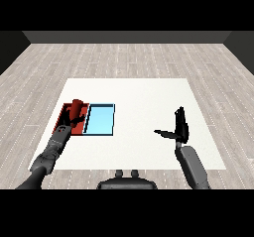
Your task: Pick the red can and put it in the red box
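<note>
One red can [77,105] is sitting over the red tray [65,113], at its far end, and my left hand [73,118] is reaching in on top of that tray with its dark fingers curling up around the can's lower part. I am reading that as the left hand grasping the can. I cannot tell whether the can's base is touching the tray floor, since the hand is covering it. I am seeing the left forearm [49,154] running up from the lower left corner, stretching forward and slightly rightward across the counter's [144,97] near left edge. Just beside the red tray, on its right, the light blue tray [100,120] is lying with its long sides touching or nearly touching its neighbour. Well apart, on the counter's right side, my right hand [179,129] is hanging released: fingers pointing straight up, thumb sticking out to the left, holding nothing, with the right forearm [192,167] rising from below.
</note>
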`<action>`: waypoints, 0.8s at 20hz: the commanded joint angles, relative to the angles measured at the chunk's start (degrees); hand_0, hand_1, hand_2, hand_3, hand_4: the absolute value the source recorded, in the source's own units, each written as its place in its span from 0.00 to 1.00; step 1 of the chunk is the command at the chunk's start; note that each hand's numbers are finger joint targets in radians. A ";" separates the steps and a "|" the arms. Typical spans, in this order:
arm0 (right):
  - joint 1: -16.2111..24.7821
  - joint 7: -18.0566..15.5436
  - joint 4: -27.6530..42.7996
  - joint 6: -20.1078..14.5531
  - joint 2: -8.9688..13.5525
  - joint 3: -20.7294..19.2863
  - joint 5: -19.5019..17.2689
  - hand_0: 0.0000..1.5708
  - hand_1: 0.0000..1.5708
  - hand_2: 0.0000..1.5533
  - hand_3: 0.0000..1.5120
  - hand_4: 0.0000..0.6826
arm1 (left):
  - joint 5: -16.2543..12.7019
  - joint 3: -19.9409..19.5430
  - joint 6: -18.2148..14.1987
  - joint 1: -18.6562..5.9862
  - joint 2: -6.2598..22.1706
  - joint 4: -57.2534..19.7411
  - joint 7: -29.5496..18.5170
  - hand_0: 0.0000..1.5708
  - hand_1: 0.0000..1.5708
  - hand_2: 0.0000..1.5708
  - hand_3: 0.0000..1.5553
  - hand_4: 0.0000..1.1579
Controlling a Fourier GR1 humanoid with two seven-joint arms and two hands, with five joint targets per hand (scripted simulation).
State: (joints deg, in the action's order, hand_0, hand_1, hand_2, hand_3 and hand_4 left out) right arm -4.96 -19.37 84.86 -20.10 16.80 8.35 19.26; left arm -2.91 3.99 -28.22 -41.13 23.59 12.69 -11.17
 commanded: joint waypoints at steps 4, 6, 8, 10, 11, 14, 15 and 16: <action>-3.32 -0.30 -3.57 0.21 -0.58 -1.65 0.23 0.00 0.00 0.00 0.00 0.00 | -0.36 -1.74 0.77 0.39 0.28 -9.59 4.19 0.43 0.43 0.44 0.08 0.67; -3.65 -2.57 -4.73 -0.33 -3.48 -0.05 -0.63 0.00 0.00 0.00 0.00 0.00 | -1.79 -3.39 -0.07 0.96 0.52 -9.74 3.61 0.56 0.56 0.56 0.22 0.58; -2.97 -1.61 -4.41 1.35 -1.11 -1.24 0.01 0.00 0.00 0.00 0.00 0.00 | -2.98 -4.80 0.19 0.85 1.65 -10.20 4.21 0.82 0.82 0.74 0.00 0.60; -2.81 -3.14 -5.51 -0.18 -3.21 -0.39 -1.21 0.00 0.00 0.00 0.00 0.00 | -1.31 -3.02 7.13 -0.54 2.17 -11.59 7.45 0.00 0.00 0.00 0.00 0.56; -4.34 -2.37 -5.02 -0.33 -3.03 0.02 -1.81 0.00 0.00 0.00 0.00 0.00 | -1.90 -3.69 8.05 0.07 2.89 -11.33 6.84 0.00 0.00 0.00 0.00 0.00; -3.39 -2.78 -4.36 1.28 -2.15 -1.52 -0.56 0.00 0.00 0.00 0.00 0.00 | -0.89 -2.86 8.57 0.82 3.21 -11.49 6.70 0.00 0.00 0.00 0.00 0.00; 0.04 -3.44 -2.83 3.52 -1.20 -3.03 1.74 0.00 0.00 0.00 0.00 0.00 | 0.16 -1.89 6.29 0.38 1.79 -11.18 6.34 0.00 0.00 0.00 0.00 0.00; -1.92 -2.20 -2.20 0.90 -2.45 -1.75 -0.03 0.00 0.00 0.00 0.00 0.00 | 0.44 -1.68 7.19 -0.54 3.39 -11.50 7.73 0.00 0.00 0.00 0.00 0.00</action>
State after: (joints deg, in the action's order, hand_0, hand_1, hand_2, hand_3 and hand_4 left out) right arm -7.23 -22.01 80.93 -18.79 14.64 6.86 19.21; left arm -3.49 1.53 -21.80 -41.06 26.11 1.66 -4.58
